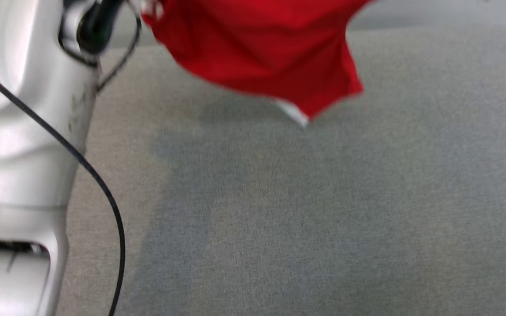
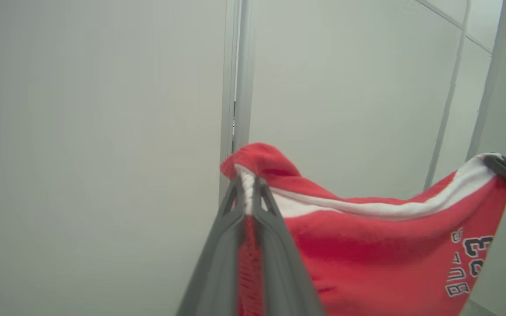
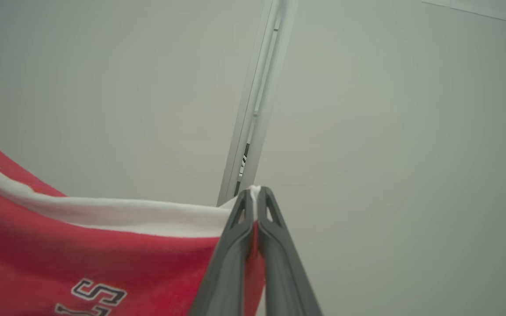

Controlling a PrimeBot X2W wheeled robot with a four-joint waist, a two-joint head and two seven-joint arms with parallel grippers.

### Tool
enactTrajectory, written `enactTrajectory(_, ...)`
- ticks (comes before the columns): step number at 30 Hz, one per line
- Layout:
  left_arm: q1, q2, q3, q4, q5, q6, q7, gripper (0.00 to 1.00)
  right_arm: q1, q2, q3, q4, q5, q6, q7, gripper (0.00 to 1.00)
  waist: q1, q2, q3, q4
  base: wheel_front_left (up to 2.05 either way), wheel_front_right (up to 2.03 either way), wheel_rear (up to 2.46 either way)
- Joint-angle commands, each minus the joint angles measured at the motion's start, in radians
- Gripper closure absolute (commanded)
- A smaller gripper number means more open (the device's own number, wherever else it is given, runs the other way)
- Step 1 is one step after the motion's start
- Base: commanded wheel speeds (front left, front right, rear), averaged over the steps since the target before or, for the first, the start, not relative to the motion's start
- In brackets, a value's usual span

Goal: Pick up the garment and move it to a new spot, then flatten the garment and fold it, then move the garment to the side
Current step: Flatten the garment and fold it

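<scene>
The grey, cloth-covered counter spreads out below, and behind it stand pale walls with a thin frame post. Above the counter and well clear of it hangs the red garment, stretched between the two hands. The left hand is clamped on one upper corner, its fingers pressed together with the white trim between them. The right hand pinches the other corner in the same way.

From here, I think the main danger is a slip. Each hand holds only a narrow bit of the edge, so a quick swing or a strong pull apart could draw the cloth out, and the garment would drop in a heap. If it is lowered too fast it may also land folded on itself, because the lower hem hangs loose.

The garment is bright red, with a white band along the top edge and dark letters and digits outlined in white. It sags in the middle. Beside it rises the pale left forearm, crossed by a black cable.
</scene>
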Motion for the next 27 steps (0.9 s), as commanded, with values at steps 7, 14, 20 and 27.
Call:
enactTrajectory(7,-0.34,-0.009,-0.038,0.235,0.149,-0.018,-0.327,1.0,-0.335,0.079,-0.088,0.068,-0.161,0.0,-0.056,1.0,0.0,0.0,0.322,-0.018,0.0,0.0,0.0)
enactTrajectory(14,-0.392,-0.002,-0.02,0.264,0.218,-0.043,-0.402,1.0,-0.286,0.13,-0.185,-0.068,-0.323,0.0,-0.055,1.0,0.0,0.0,0.48,-0.039,0.0,0.0,0.0)
enactTrajectory(20,-0.212,0.007,0.011,0.155,0.224,-0.053,-0.402,1.0,-0.131,0.126,-0.165,-0.107,-0.307,0.0,-0.055,1.0,0.0,0.0,0.518,-0.059,0.0,0.0,0.0)
enactTrajectory(27,0.107,0.073,-0.073,-0.065,0.134,-0.052,-0.402,1.0,0.141,0.073,-0.189,-0.263,-0.259,0.0,-0.055,1.0,0.0,0.0,0.454,-0.042,0.0,0.0,0.0)
